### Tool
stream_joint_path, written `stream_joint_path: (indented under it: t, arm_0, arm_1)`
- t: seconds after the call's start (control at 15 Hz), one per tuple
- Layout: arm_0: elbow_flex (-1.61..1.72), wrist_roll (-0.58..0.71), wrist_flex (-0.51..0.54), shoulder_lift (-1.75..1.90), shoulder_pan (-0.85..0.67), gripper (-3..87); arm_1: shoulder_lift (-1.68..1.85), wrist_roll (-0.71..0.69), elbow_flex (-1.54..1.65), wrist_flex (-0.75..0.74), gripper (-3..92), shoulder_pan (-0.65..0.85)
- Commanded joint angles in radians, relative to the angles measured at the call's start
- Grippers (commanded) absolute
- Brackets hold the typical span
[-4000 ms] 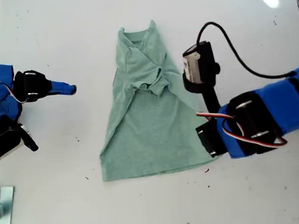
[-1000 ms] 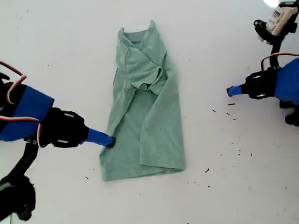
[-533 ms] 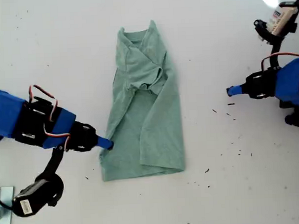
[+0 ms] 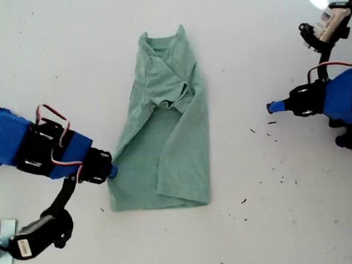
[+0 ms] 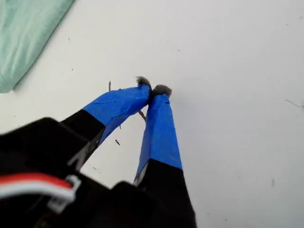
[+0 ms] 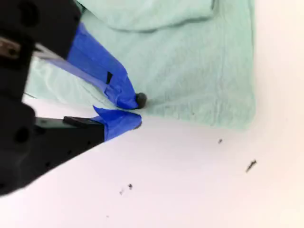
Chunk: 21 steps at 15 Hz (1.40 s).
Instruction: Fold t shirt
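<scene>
The t shirt (image 4: 164, 124) lies near the middle of the tabletop (image 4: 73, 49), so far folded in lengthwise on its right side only, its neck toward the far edge in the exterior view and its hem toward the near edge. You can see one sleeve tucked across the chest in a rumpled bunch, and the lower part lies flatter, with a folded flap running down its length. My second gripper (image 6: 137, 111) sits at the shirt's long edge close to the hem corner, on the exterior view's left; its blue-taped fingers (image 6: 116, 92) are nearly together, one tip resting on the cloth and the other on the bare table just beside the edge, and you cannot tell from these pictures whether any cloth is pinched between them. My first gripper (image 5: 152, 89) is well apart from the shirt, over bare tabletop toward the exterior view's right edge, its two taped fingers closed tip to tip on nothing. In its wrist view only a corner of the shirt (image 5: 28, 33) shows. Small dark specks (image 4: 275, 133) dot the tabletop near that arm.
</scene>
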Motion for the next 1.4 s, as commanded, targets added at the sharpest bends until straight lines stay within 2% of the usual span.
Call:
stream_joint_path:
  t: [0.0,0.07,0.13,0.33,0.53,0.67,0.73,0.8,0.87,1.13,1.33]
  arm_0:
    - [-0.219,0.046,0.179,0.138,-0.078,-0.2]
    - [-0.304,0.087,0.23,0.14,-0.11,-0.2]
    - [-0.327,0.129,0.233,0.129,-0.141,-0.2]
    - [-0.483,0.189,0.173,-0.063,-0.138,-0.2]
    - [-1.034,0.296,0.189,-0.535,-0.104,-0.2]
    - [-1.138,0.314,0.034,-0.732,-0.078,-0.2]
    - [-1.138,0.334,-0.037,-0.792,-0.077,3.7]
    - [-1.14,0.371,-0.089,-0.833,-0.08,14.5]
    - [-1.141,0.42,-0.126,-0.825,-0.072,18.4]
    - [-1.135,0.387,-0.114,-0.609,-0.055,17.6]
    - [-1.135,0.394,-0.206,-0.554,-0.06,19.9]
  arm_1:
    - [0.017,0.005,0.048,0.005,2.5,-0.008]
    - [0.017,0.005,0.048,0.005,2.5,-0.008]
    - [0.017,0.005,0.048,0.005,2.5,-0.008]
    - [0.017,0.008,0.048,0.005,2.5,-0.011]
    - [0.017,0.009,0.048,0.006,2.5,-0.011]
    - [0.017,0.012,0.048,0.008,2.5,-0.011]
    - [0.017,0.012,0.048,0.008,2.5,-0.011]
    - [0.017,0.014,0.048,0.008,2.5,-0.011]
    - [0.017,0.014,0.048,0.009,2.5,-0.009]
    - [0.017,0.014,0.049,0.009,2.5,-0.002]
    - [0.017,0.017,0.049,0.009,2.5,-0.002]
